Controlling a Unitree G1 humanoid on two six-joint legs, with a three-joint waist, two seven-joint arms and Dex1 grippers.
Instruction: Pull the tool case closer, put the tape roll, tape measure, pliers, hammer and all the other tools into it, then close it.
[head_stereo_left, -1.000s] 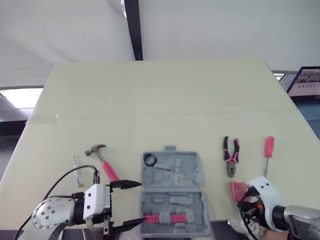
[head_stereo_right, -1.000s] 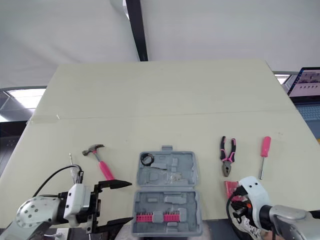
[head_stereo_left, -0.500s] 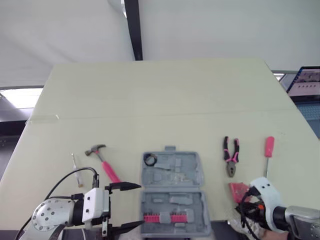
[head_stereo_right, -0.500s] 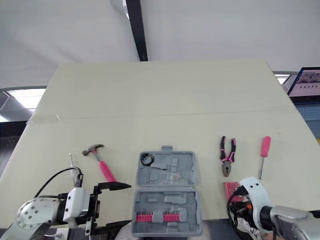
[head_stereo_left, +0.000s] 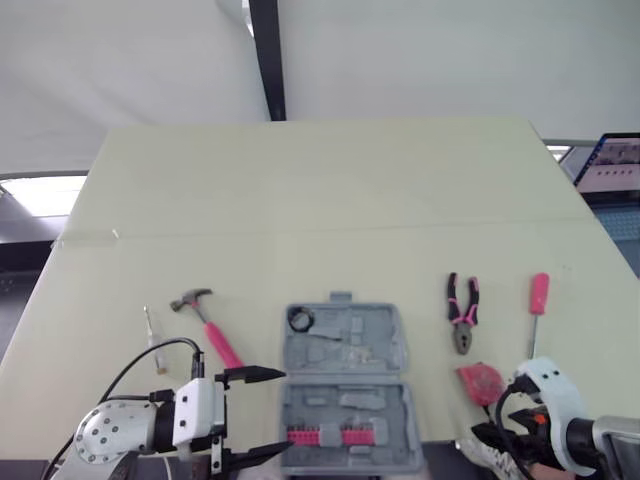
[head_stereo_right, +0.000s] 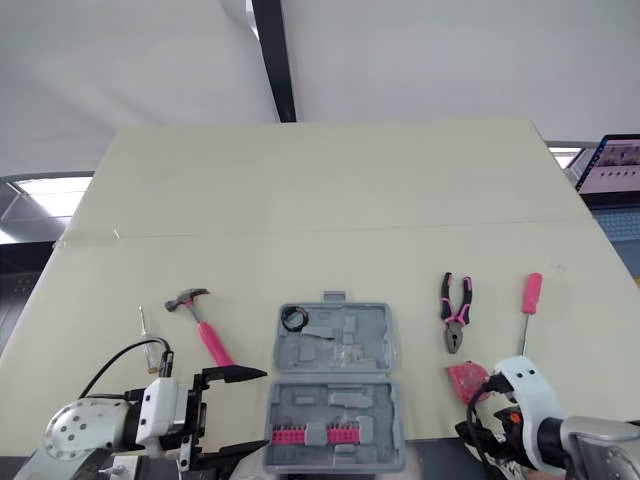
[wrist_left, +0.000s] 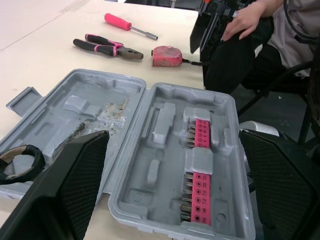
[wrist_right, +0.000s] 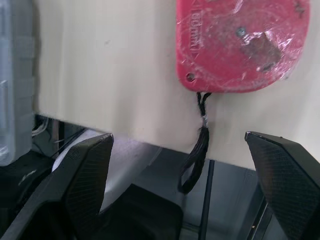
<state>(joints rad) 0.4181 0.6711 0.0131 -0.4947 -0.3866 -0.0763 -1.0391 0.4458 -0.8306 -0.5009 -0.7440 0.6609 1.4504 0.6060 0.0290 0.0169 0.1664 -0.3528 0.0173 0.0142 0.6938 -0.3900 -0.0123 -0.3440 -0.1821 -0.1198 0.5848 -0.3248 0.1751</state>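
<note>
Hanging at the near edge of the table, the left gripper has its two black fingers spread wide and empty, pointing at the left side of the tool case; whether a fingertip touches the shell I cannot tell. The case lies open and flat right at that edge. Its near half carries a row of pink bits, and its far half holds the black tape roll in the left corner. At the near right, the right gripper is also splayed apart and holds nothing. It sits just off the table edge below the red tape measure, whose black cord dangles over the edge. In the left wrist view a person's hand shows just beside that gripper. Left of the case lie the pink-handled hammer, head away from the robot, and farther left a thin clear-handled tool. Right of the case, beyond the tape measure, the pliers lie with their jaws toward the robot. The pink screwdriver lies just to their right, apart from them. At the far right, off the table, a laptop screen glows.
</note>
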